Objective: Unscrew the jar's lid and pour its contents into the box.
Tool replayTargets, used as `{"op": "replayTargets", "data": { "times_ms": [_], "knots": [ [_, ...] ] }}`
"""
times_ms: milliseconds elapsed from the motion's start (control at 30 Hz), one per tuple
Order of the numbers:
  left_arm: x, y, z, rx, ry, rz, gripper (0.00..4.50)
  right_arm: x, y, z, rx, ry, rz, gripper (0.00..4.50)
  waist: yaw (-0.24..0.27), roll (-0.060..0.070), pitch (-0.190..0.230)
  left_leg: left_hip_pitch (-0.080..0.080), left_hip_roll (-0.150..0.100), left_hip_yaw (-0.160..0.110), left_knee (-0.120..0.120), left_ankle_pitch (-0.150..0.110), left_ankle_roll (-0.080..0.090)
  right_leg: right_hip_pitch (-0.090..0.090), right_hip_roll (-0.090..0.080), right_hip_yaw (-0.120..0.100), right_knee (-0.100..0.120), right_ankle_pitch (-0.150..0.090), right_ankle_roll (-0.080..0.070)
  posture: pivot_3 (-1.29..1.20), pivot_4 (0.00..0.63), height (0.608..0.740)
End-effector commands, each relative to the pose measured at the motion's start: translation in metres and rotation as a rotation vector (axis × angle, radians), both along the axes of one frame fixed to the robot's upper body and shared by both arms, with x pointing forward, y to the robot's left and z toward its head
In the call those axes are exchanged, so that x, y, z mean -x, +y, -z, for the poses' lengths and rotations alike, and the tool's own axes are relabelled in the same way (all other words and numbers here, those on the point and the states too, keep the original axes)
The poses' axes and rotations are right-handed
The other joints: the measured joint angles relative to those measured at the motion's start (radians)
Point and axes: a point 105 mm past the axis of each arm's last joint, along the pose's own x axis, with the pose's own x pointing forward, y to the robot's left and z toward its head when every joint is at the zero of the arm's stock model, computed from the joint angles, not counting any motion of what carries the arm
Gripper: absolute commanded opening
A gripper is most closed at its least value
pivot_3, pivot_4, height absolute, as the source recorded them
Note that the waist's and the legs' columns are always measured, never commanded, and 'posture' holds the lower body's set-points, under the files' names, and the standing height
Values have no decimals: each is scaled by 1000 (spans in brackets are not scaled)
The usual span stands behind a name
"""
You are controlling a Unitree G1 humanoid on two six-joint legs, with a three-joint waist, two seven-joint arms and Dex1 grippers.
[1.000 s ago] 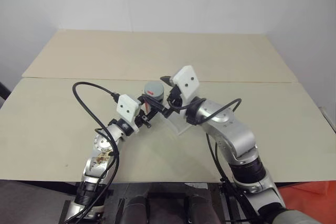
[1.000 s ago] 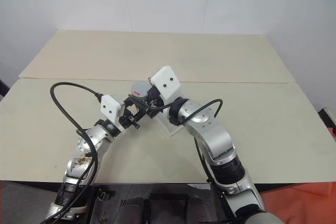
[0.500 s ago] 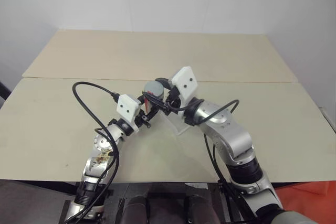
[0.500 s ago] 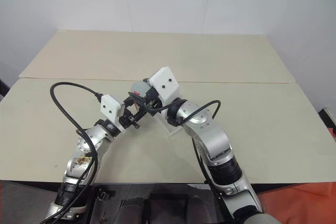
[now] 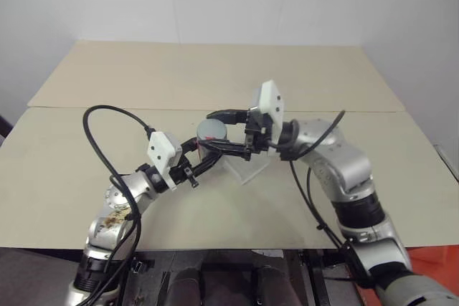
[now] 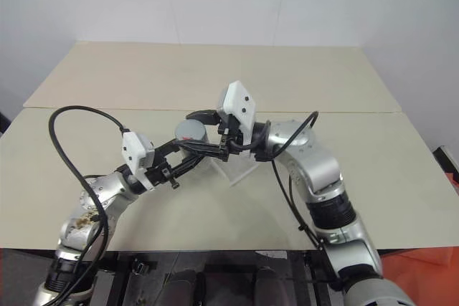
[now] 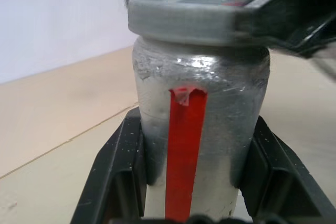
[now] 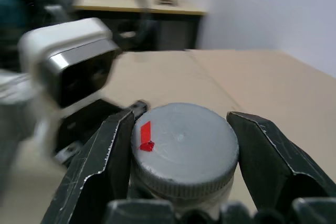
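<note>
Over the table's [image 5: 86, 177] middle, left gripper [image 7: 191, 161] clamps the jar [image 7: 199, 129]; right gripper [image 8: 181, 153] pinches the lid [image 8: 184, 148].

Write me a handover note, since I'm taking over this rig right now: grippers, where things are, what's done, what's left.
Left gripper: shut on the jar, held above the table.
Right gripper: shut on the lid, which sits on the jar.
Box: on the table, just under the right gripper.
Done: jar lifted, lid gripped.
Left: unscrew the lid, pour into the box.
</note>
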Motion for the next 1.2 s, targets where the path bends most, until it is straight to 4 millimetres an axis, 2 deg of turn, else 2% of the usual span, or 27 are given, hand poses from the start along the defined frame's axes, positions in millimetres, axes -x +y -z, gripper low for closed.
{"op": "replayTargets", "data": {
  "times_ms": [33,233,433,567,633,700,733,800,833,1033,1200],
  "knots": [
    [17,-7,-24,27,-79,107,1895,10,-4,-7,20,-36,-166,2787,1,0,0,0,0,0,0,0,0,0,0,0,0,0,0,0,150,740],
    [27,-17,-31,30,-83,233,1895,17,-8,-2,174,-108,-504,2787,1,0,0,0,0,0,0,0,0,0,0,0,0,0,0,0,150,740],
    [27,-20,-30,29,-81,248,1895,5,-10,5,297,-140,-545,2787,1,1,1,0,0,1,0,0,0,0,0,0,0,0,0,0,150,740],
    [27,-20,-29,26,-76,243,1895,-1,-13,6,297,-155,-535,2787,2,1,1,0,0,1,0,0,0,0,0,0,0,0,0,0,150,740],
    [26,-19,-28,28,-76,233,1895,-4,-14,4,276,-156,-516,2787,2,1,1,0,0,1,0,0,0,0,0,0,0,0,0,0,150,740],
    [24,-18,-28,47,-71,219,1895,-7,-16,1,262,-168,-492,3505,3,1,1,0,0,1,0,0,0,0,0,0,0,0,0,0,150,740],
    [22,-16,-28,63,-74,199,1895,-9,-17,-6,212,-150,-465,3647,4,1,1,0,0,1,0,0,0,0,0,0,0,0,0,0,150,740],
    [18,-13,-28,80,-79,169,1895,-9,-23,-18,133,-156,-417,4319,8,1,1,0,0,1,0,0,0,0,-1,0,0,0,0,0,150,740],
    [17,-12,-26,77,-80,157,1895,-7,-27,-24,91,-163,-389,4454,9,1,1,0,0,1,0,0,0,0,-1,0,0,0,0,0,150,740],
    [10,-7,-16,59,-73,88,1895,12,-45,-38,-44,-196,-226,4454,15,1,1,-1,0,1,-1,0,0,-1,-1,0,0,0,0,0,150,740],
    [-8,-3,-12,46,-107,-43,1895,12,-31,-48,-195,-197,127,4454,11,1,1,0,0,1,-1,0,-1,-1,-1,0,1,0,-1,0,150,740]
  ]
}}
